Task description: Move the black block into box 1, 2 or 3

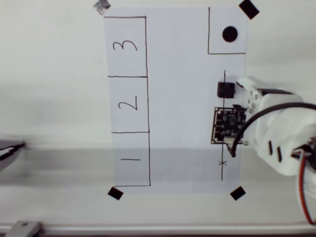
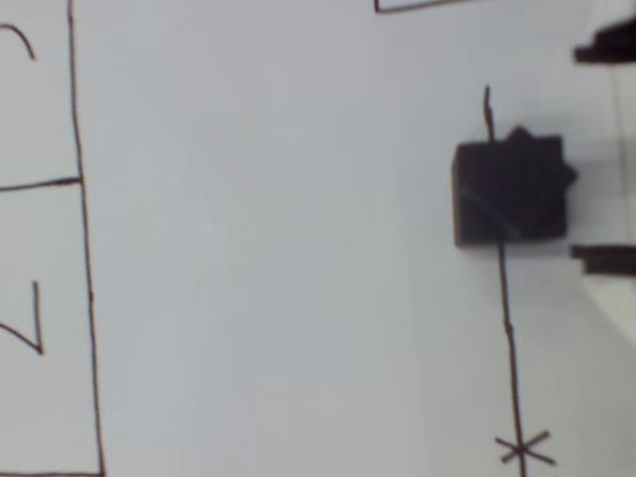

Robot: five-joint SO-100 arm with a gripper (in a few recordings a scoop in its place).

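The small matte black cube, the black block [image 1: 225,90], sits on the thin pen-drawn line [image 2: 508,328] at the 3 o'clock side of the white paper sheet [image 1: 177,98]. The white two-finger gripper [image 1: 243,89] stands partly open, one finger at each side of the block in the wrist view, not yet closed. It should close squarely, lift, and carry toward 8 o'clock to the pen-drawn rectangle marked "1", the box [image 1: 131,159]. The way over the paper is free; the round black dot [image 1: 229,33] lies at 1 o'clock.
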